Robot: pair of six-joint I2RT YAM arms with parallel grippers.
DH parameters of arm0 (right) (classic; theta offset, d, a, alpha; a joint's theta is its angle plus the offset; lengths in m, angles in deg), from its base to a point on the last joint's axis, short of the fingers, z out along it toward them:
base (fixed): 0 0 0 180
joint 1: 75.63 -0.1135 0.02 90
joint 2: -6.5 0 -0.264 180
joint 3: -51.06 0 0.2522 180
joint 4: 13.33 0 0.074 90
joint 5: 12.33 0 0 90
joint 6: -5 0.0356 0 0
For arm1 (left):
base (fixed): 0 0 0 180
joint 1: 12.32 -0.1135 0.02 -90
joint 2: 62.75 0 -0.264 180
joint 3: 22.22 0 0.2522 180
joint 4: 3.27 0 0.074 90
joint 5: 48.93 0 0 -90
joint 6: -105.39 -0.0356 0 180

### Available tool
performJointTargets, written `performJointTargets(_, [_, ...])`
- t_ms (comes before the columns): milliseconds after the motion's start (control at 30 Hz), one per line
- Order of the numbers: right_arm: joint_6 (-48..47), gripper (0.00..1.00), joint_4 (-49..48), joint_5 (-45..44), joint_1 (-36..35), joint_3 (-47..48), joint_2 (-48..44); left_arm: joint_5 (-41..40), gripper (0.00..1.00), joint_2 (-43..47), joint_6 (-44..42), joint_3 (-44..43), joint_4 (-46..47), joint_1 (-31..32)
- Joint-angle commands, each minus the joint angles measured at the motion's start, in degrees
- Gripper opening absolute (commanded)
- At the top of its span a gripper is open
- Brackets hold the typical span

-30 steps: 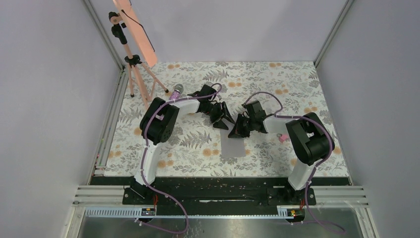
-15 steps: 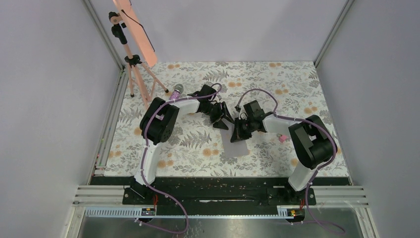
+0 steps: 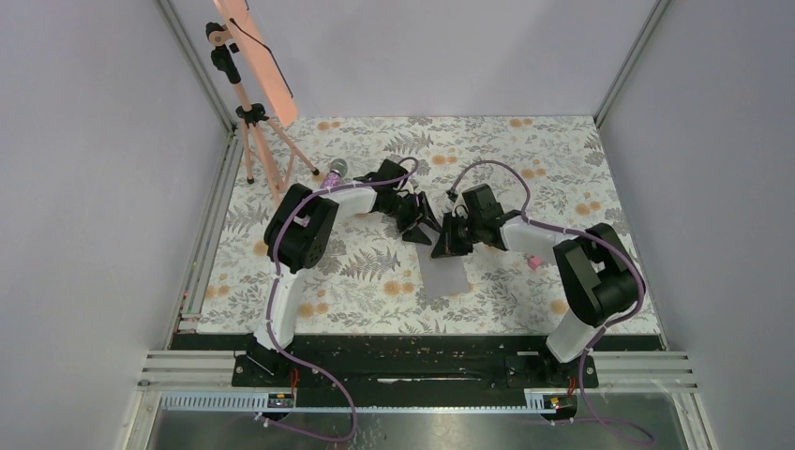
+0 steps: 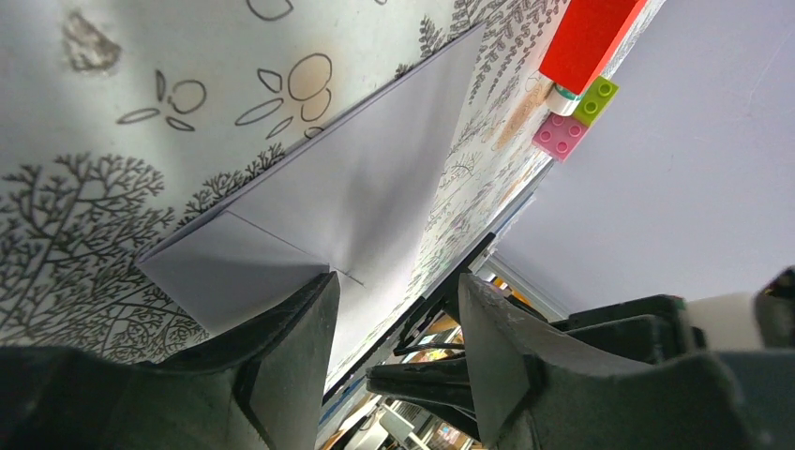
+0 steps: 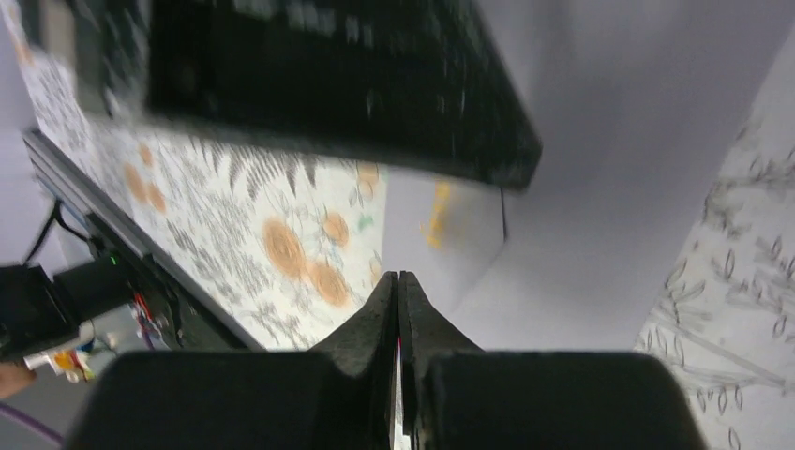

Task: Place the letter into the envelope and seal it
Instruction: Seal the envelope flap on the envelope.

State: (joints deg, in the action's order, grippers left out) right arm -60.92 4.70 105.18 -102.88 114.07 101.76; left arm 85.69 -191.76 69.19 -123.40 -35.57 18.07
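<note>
Fingers of the left arm (image 4: 300, 328) stand partly apart with nothing between them, hovering low over the far left corner of the envelope (image 3: 450, 279), which lies flat on the patterned table (image 3: 562, 159) in the middle, under both arms' tips. From the left wrist view a crease runs across the grey-lilac paper close to those fingers, but whether the flap is pressed down or only folded over cannot be told. The letter shows in no view; it may be inside, and that cannot be confirmed. To the right, the right arm's fingers (image 5: 380, 314) are pressed tight together with nothing visibly gripped, their tip over the middle of the envelope; that wrist view is blurred, so contact with the paper is uncertain. Further right, a pink brick (image 3: 534, 262) lies by the right arm, well clear of the envelope. The main risk is a flap that springs back up if it gets no firm, even press. A closed tip pushing on thin paper could also drag the envelope across the cloth or wrinkle it instead of sealing it. The open left fingers could catch the flap's edge and lift it. With the two tips so near each other, a small sideways error could knock them together.
</note>
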Motion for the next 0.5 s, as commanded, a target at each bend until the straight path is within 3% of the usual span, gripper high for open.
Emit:
performJointTargets(0, [5.83, 0.00, -6.75, -4.41, -0.36, 3.86, 4.44, -5.97, 0.53, -2.39, -3.33, 1.25, -2.64, -1.14])
performJointTargets(167, [4.92, 0.00, -5.14, -5.49, -0.35, 3.81, 9.46, -6.76, 0.53, -1.98, -4.27, 2.51, -2.76, -4.16])
performJointTargets(467, [8.10, 0.00, -8.38, -5.14, -0.35, 3.94, 3.74, -5.95, 0.53, -1.56, -7.10, 1.48, -5.02, -5.69])
